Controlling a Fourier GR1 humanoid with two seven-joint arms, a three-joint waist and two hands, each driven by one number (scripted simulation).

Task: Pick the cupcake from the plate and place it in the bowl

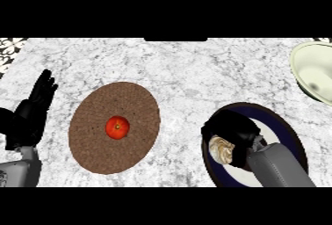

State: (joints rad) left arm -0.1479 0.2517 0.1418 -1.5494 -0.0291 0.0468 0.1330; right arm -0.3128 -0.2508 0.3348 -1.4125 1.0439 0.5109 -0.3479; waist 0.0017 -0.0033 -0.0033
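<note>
1. Grey-white marble bench: one, carrying everything in view.
2. Plates: two. One brown plate with a rough, woven-looking surface lies left of the middle of the bench and serves as the landmark below. The second, a dark-rimmed plate with a navy band and a white centre, lies to the right of the brown plate and a little nearer the robot, apart from it with bare bench between them.
3. Red round fruit: one, sitting at the centre of the brown plate.
4. Cupcake: one, with pale swirled frosting. It sits on the left part of the dark-rimmed plate, the side facing the brown plate.
5. Bowl: one, pale cream-green, far to the right of the brown plate and farther from the robot, cut off by the right edge of the view. It is well apart from the cupcake.
6. Hands: two.
   - Right hand: right of the brown plate, over the dark-rimmed plate, its fingers curled round the far and right sides of the cupcake and touching it.
   - Left hand: just left of the brown plate, resting with fingers spread straight and pointing up, touching nothing.
</note>
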